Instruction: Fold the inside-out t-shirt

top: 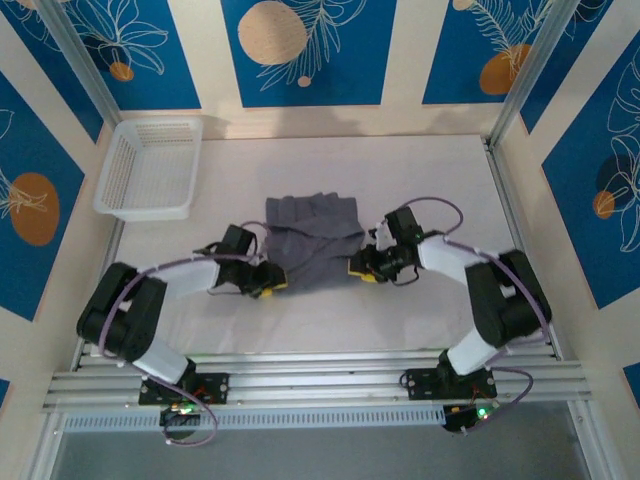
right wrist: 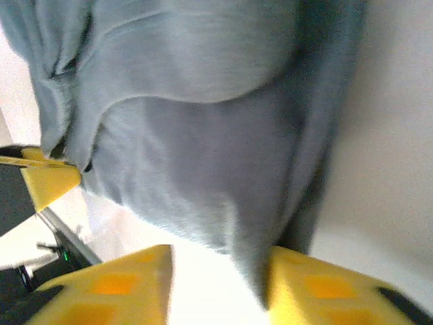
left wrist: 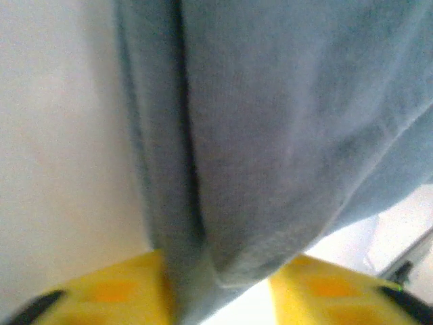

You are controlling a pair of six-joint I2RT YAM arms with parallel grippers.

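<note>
The inside-out t-shirt (top: 312, 238) is lying in the middle of the worktop (top: 300, 325), already bunched into a smallish grey shape with wrinkles across it. Its near edge is sitting right between the two claws, one at each near corner.

The left claw (top: 270, 282) is touching the near left corner. In the left wrist view, a thick fold of the grey cloth (left wrist: 270, 135) is running down into the left claw (left wrist: 216, 291) and filling the gap at the tips of its yellow fingers (left wrist: 115, 291). So it looks like it is letting go of that fold, with the fingers opening around it.

The right claw (top: 358, 268) is touching the near right corner. In the right wrist view the cloth (right wrist: 203, 135) is hanging down against one yellow finger (right wrist: 318, 284) of the right claw (right wrist: 220, 284), and there is a bright gap beside it. The claw is open and not squeezing the cloth, but I cannot tell if it is letting go of it or just about to grip it.

I cannot tell if the step in hand is taking hold of the near edge or letting go of it. Next, both claws are going to need a firm hold. Then they should be lifting together and carrying the edge away, over the far part of the shirt, keeping it even so it is not sagging or slipping.

A white basket (top: 150, 170) is sitting at the far left, well apart from the shirt.
</note>
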